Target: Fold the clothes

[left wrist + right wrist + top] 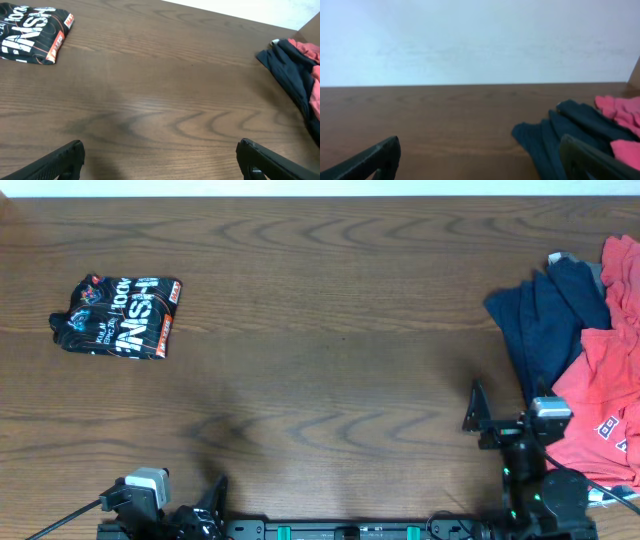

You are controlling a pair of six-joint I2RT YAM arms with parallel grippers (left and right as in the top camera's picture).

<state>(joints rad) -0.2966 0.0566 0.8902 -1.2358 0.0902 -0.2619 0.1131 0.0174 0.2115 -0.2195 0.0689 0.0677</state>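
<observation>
**Pile [580, 360] lies just right of the right gripper [473, 408]; the right arm is nearer.**

Overhead, we see the navy shirt [545, 320] and red shirt [605, 410] heaped at the right edge of the table [330, 330], long axis front to back. The navy shirt's edge is just beside the right gripper, which is spread and empty. The jersey [118, 317] lies folded far left, well apart. From the left wrist, the left gripper [160, 147] stands spread and empty, jersey upper left, pile far right. From the right wrist, the navy shirt lies ahead and right, near the right finger, with the red shirt beyond. We judge the navy shirt comes next, a short reach rightward.
</observation>
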